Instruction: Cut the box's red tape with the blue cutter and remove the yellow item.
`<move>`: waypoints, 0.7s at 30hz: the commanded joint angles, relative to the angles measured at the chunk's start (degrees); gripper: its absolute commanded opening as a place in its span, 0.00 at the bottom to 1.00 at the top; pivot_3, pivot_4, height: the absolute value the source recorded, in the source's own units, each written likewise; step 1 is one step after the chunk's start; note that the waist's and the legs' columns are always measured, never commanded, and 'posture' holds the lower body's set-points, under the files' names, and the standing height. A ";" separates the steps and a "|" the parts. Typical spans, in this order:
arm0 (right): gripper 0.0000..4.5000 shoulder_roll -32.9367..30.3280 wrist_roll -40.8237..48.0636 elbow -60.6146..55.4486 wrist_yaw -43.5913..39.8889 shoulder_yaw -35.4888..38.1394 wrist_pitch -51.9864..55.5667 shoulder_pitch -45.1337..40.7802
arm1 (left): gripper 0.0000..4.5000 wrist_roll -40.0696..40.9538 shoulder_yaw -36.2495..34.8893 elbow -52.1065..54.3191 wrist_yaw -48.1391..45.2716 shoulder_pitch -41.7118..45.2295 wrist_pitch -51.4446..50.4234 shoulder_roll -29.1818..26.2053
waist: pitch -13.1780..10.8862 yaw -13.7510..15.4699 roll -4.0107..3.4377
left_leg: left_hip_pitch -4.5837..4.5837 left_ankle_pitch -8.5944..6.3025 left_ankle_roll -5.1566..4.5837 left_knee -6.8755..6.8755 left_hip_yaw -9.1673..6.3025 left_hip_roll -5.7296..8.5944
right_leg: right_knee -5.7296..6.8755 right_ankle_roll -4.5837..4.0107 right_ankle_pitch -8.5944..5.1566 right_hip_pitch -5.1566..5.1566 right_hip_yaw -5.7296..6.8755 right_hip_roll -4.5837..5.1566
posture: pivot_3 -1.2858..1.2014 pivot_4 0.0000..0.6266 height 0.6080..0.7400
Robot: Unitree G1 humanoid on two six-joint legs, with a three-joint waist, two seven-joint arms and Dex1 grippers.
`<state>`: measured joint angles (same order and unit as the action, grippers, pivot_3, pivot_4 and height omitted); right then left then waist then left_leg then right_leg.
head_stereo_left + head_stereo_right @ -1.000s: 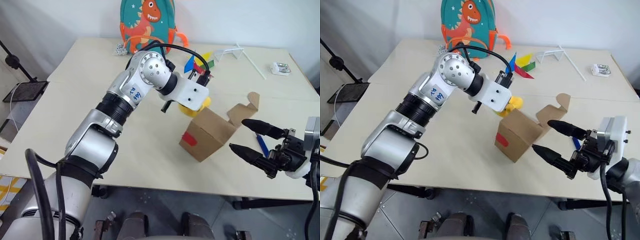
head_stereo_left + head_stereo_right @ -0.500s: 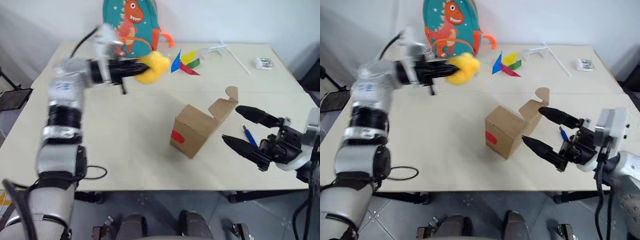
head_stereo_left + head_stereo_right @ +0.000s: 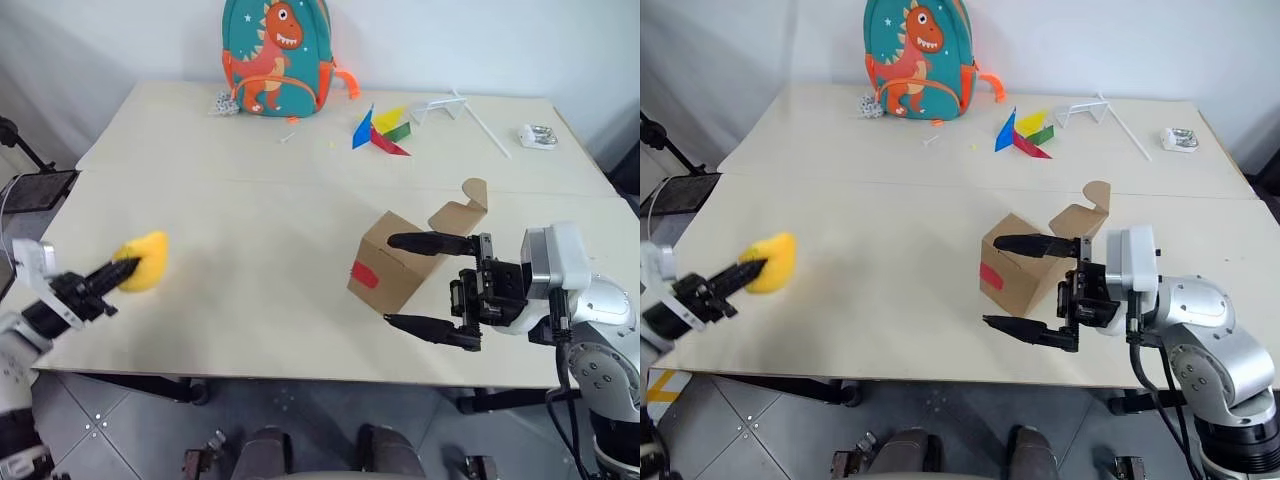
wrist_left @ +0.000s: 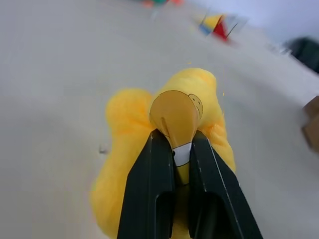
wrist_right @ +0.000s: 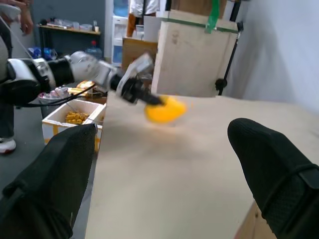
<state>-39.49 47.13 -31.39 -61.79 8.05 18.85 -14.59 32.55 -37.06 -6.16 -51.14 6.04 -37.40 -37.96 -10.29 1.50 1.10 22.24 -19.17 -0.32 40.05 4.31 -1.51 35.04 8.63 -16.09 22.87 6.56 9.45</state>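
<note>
Box (image 3: 400, 270): we see the brown carton near the table's right front edge, flap lid standing open; one black finger (image 3: 432, 243) of our right gripper lies across its top and the other reaches past its lower front corner, so the carton's right part sits between them, though we cannot tell whether they touch it.
Table (image 3: 250, 210): pale wooden top carrying everything; a seam runs across it.
Backpack (image 3: 277, 55): teal, with an orange dinosaur, upright at the far edge.
Right gripper (image 3: 430, 286): our jaws stand wide apart, pointing toward the robot's left, level with the carton.
Left gripper (image 3: 105, 274): our jaws are pinched narrow on the yellow item, low over the table's left front area.
Yellow item (image 3: 143, 262): fluffy lump out of the carton and well apart from it, held at our left fingertips; in the left wrist view the two fingers (image 4: 149, 189) clamp a white tag and an orange part of it.
Pinwheel (image 3: 378, 131): blue, yellow, red and green paper blades lying far behind the carton.
Red tape (image 3: 364, 274): small red strip on the carton's left-facing side.
</note>
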 commanded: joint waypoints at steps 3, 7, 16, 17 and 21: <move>1.00 0.08 -0.31 -0.86 -0.26 1.63 -1.73 2.92 | 0.29 -1.28 2.28 4.62 4.85 -0.78 4.81 2.13 | 0.00 0.01 0.00 | -0.02 -0.01 0.02 -0.01 0.01 0.01 | -0.01 -0.01 0.00 -0.02 0.01 0.00 | 0.52 0.24 1.00; 1.00 -0.15 -1.50 0.46 -0.32 3.00 -3.11 5.14 | 0.58 -2.29 3.38 4.17 5.96 0.09 9.59 1.67 | 0.01 -0.18 -0.01 | -0.10 -0.03 0.04 -0.06 0.15 -0.01 | -0.03 -0.02 -0.01 -0.02 -0.03 -0.03 | 0.52 0.24 1.00; 1.00 -1.63 -1.22 2.90 -0.39 7.62 -3.41 7.11 | 0.98 -0.02 0.79 6.87 -5.90 -2.93 15.74 -8.93 | -0.01 -0.38 -0.06 | -0.14 -0.11 0.07 -0.10 0.31 -0.12 | -0.08 -0.13 -0.07 0.04 -0.04 -0.10 | 0.52 0.24 1.00; 1.00 -1.82 -1.20 3.20 -0.42 8.14 -3.46 7.14 | 0.98 0.31 0.11 7.09 -6.90 -3.45 15.86 -10.10 | -0.01 -0.46 -0.06 | -0.12 -0.13 0.10 -0.10 0.32 -0.17 | -0.08 -0.17 -0.09 0.09 -0.03 -0.14 | 0.52 0.24 1.00; 1.00 -3.03 -2.74 6.43 -2.00 11.60 -5.18 8.89 | 0.98 -3.09 -6.70 7.20 -12.96 -14.08 20.96 -14.60 | -0.02 -0.95 -0.11 | -0.13 -0.20 0.10 -0.14 0.50 -0.23 | -0.08 -0.22 -0.11 0.21 -0.03 -0.15 | 0.52 0.24 1.00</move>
<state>-41.72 44.66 -25.31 -62.61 17.07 15.24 -7.04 30.53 -40.12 -0.03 -61.76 -5.39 -18.84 -52.49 -10.30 0.54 0.99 22.09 -19.41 -0.24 39.85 4.99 -1.76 34.94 8.41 -16.21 23.16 6.52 9.33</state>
